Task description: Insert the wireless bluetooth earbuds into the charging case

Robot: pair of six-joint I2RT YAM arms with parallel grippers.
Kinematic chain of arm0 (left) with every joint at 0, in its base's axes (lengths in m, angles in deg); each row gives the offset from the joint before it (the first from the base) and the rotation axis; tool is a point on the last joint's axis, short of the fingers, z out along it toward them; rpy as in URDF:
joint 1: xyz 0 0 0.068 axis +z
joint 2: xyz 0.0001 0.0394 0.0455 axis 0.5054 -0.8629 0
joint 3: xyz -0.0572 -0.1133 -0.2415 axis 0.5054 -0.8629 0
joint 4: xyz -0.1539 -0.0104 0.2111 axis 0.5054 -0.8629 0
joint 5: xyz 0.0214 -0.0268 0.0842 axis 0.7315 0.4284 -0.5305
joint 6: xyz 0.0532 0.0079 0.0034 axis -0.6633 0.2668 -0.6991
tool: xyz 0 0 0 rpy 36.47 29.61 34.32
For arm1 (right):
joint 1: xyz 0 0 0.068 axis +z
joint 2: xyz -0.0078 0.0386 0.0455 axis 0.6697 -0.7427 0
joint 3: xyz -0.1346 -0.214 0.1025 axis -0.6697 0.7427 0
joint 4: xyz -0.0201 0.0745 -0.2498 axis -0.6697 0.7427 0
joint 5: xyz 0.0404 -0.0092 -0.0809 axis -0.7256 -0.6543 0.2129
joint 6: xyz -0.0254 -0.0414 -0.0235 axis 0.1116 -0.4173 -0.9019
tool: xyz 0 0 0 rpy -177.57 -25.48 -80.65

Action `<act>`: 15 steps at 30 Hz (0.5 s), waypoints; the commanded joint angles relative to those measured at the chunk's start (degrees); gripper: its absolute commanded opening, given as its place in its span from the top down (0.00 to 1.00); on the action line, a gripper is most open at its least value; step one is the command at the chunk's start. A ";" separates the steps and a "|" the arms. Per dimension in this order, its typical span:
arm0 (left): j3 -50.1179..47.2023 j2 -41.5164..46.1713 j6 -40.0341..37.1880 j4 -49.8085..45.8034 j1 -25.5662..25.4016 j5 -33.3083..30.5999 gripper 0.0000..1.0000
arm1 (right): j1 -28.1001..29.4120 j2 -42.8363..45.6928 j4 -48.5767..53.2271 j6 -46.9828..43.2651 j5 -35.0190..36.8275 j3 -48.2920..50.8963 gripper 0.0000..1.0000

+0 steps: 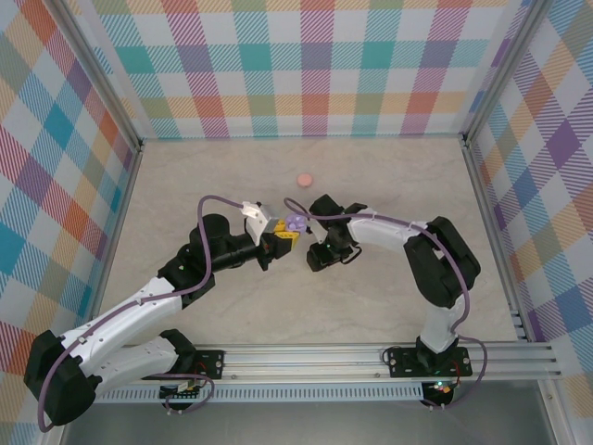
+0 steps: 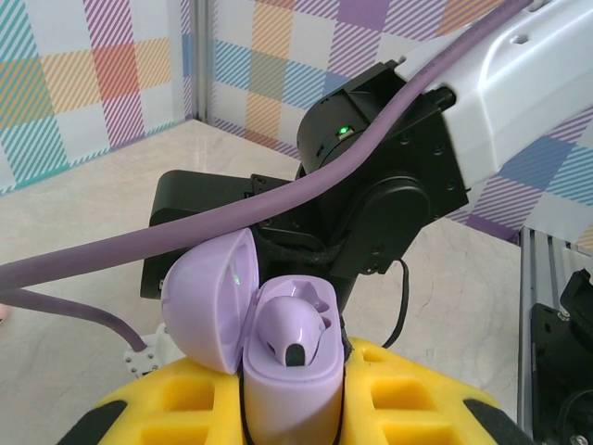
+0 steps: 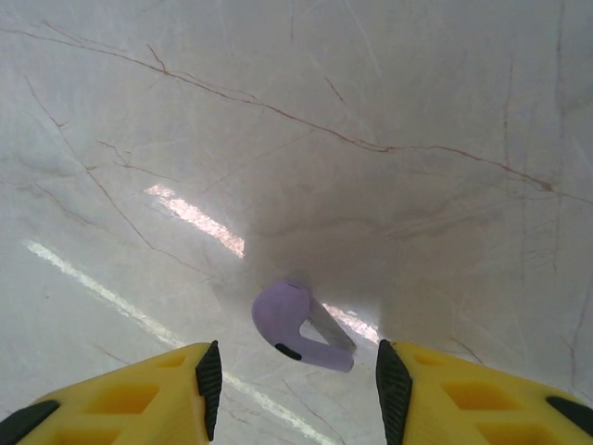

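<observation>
My left gripper [image 2: 289,413] is shut on the lilac charging case [image 2: 289,394] and holds it upright, with its lid [image 2: 206,301] swung open to the left. One lilac earbud [image 2: 295,332] sits in a well of the case. In the top view the case [image 1: 295,223] is at mid-table, between the two grippers. My right gripper [image 3: 298,382] is open and points down at the table. A second lilac earbud [image 3: 298,324] lies on the marble between the black pads [image 3: 209,378], touching neither. In the top view the right gripper [image 1: 318,260] is just right of the case.
A small pink round piece [image 1: 303,177] lies on the table behind the grippers. The right arm's wrist [image 2: 389,185] and a purple cable [image 2: 185,232] hang close behind the case. Checked walls close the table on three sides, and an aluminium rail [image 1: 371,357] runs along the near edge.
</observation>
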 commanded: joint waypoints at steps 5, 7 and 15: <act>0.33 0.81 0.05 1.28 -0.95 0.89 0.79 | 0.45 -2.47 0.68 -1.16 1.17 -2.01 0.50; 0.30 0.76 0.01 1.19 -0.92 0.80 0.79 | 0.57 -2.87 0.64 -1.11 1.40 -2.19 0.54; 0.26 0.90 0.05 1.10 -0.93 0.72 0.78 | 0.66 -2.77 1.03 0.43 5.52 -1.93 0.73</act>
